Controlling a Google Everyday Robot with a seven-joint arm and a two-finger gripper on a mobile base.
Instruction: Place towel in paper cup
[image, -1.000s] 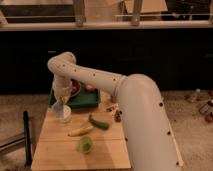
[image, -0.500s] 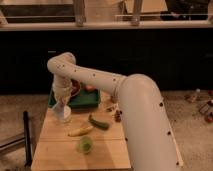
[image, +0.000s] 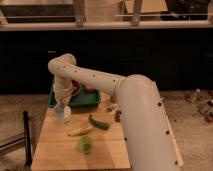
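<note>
A white paper cup (image: 62, 116) stands on the left side of the wooden table (image: 55, 155). My gripper (image: 62, 103) points down directly above the cup, close to its rim. Something pale hangs at the gripper's tip over the cup's mouth; I cannot tell whether it is the towel. The arm reaches in from the lower right across the table.
A green tray (image: 82, 100) with red items sits at the table's back. A green vegetable (image: 98, 122), a banana (image: 80, 131) and a round green fruit (image: 85, 145) lie mid-table. A small dark object (image: 117, 115) is beside the arm. A dark pole (image: 26, 137) stands left of the table.
</note>
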